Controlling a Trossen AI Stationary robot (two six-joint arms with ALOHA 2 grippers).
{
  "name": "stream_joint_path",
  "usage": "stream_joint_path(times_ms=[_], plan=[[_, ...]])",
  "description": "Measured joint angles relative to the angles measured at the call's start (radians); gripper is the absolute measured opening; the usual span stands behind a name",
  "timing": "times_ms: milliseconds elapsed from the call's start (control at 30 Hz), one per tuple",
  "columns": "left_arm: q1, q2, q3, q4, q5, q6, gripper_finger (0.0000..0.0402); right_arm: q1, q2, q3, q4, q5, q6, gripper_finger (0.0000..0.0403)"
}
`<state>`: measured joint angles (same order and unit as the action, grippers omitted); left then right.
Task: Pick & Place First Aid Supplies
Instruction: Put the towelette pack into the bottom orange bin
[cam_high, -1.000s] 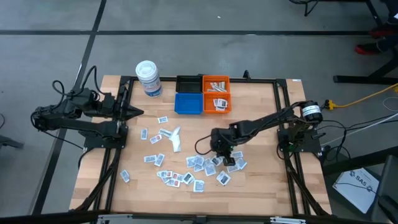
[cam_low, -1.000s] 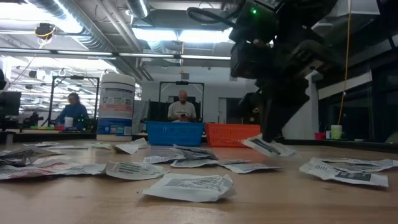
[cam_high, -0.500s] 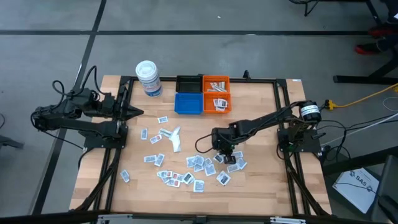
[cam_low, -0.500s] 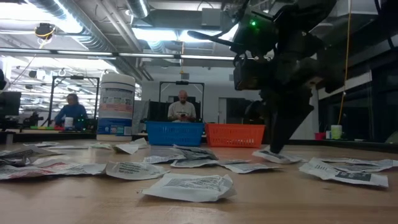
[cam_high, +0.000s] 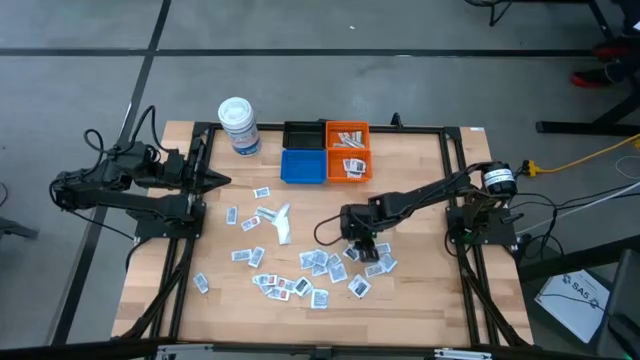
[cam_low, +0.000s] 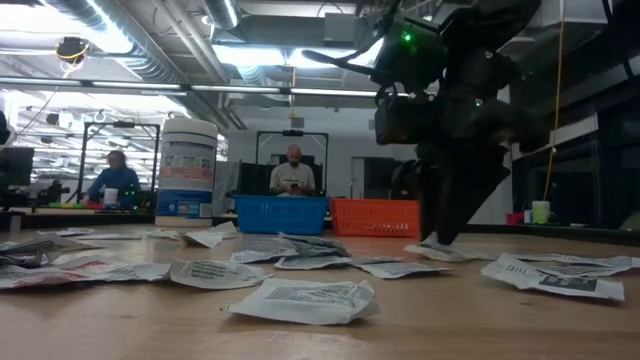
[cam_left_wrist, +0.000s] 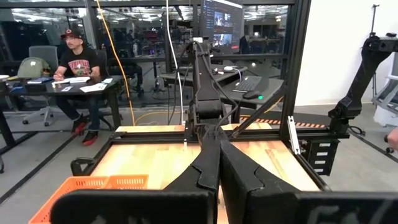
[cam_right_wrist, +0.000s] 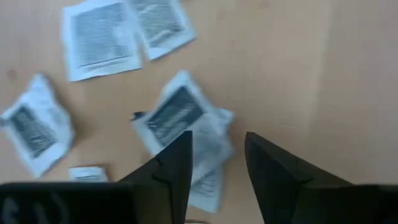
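Right gripper (cam_right_wrist: 214, 165) has just parted its fingers low over the scattered sachets (cam_high: 310, 270) mid-table, gripping nothing; one sachet (cam_right_wrist: 183, 121) lies between the tips. Looks like a pick lining up. Left gripper (cam_left_wrist: 219, 171) is parked shut and empty at the table's left edge.

The counter (cam_high: 420, 290) is evenly lit from above, with only soft shadows cast. In the low view, glare from ceiling lights (cam_low: 262, 55) fills the upper centre, and the arm is left in dark silhouette. The sachets (cam_right_wrist: 180, 121) in the right wrist view are blurred.
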<state>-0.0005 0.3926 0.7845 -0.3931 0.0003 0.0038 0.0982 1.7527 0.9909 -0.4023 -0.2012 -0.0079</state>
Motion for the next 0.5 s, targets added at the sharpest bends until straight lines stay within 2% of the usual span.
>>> stream_joint_path(times_ms=[233, 500], plan=[[0.000, 0.000, 0.000, 0.000, 0.000, 0.001, 0.0004, 0.000, 0.000, 0.000, -0.001, 0.001, 0.004, 0.0143], [0.000, 0.000, 0.000, 0.000, 0.000, 0.001, 0.0004, 0.000, -0.001, 0.000, -0.013, 0.008, 0.000, 0.0065]])
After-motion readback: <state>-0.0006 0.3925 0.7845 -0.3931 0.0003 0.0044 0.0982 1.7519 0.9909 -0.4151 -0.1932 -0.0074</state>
